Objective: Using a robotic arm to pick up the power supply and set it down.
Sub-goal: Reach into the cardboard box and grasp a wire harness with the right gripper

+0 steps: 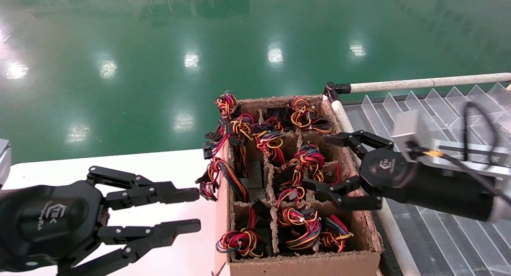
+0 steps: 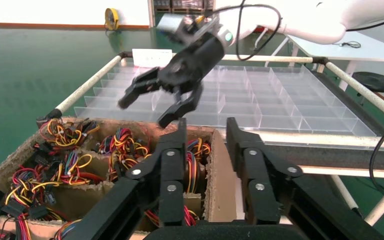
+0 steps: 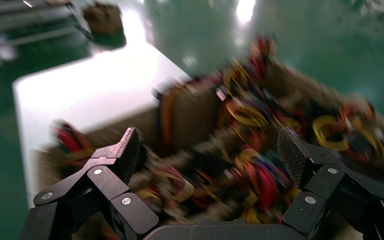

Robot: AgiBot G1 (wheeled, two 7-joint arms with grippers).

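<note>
A cardboard box [image 1: 303,264] with paper dividers holds several power supplies, seen mostly as coiled red, yellow and black wire bundles. One grey metal face [image 1: 252,176] shows in a left-hand cell. My right gripper [image 1: 317,162], the arm with the black cable, hangs open just above the wire bundle [image 1: 309,156] in the box's right column, holding nothing. From the left wrist view it [image 2: 145,111] is above the box's far side. The right wrist view shows its gripper [image 3: 209,145] spread wide over blurred wires. My left gripper [image 1: 198,210] is open over the white table, beside the box wall [image 2: 220,180].
A clear divided plastic tray [image 1: 439,108] on a frame with a white tube rail [image 1: 419,83] lies right of the box. The white table [image 1: 119,168] extends left of the box. Loose plugs and wires [image 1: 209,148] spill over the box's left wall. Green floor lies beyond.
</note>
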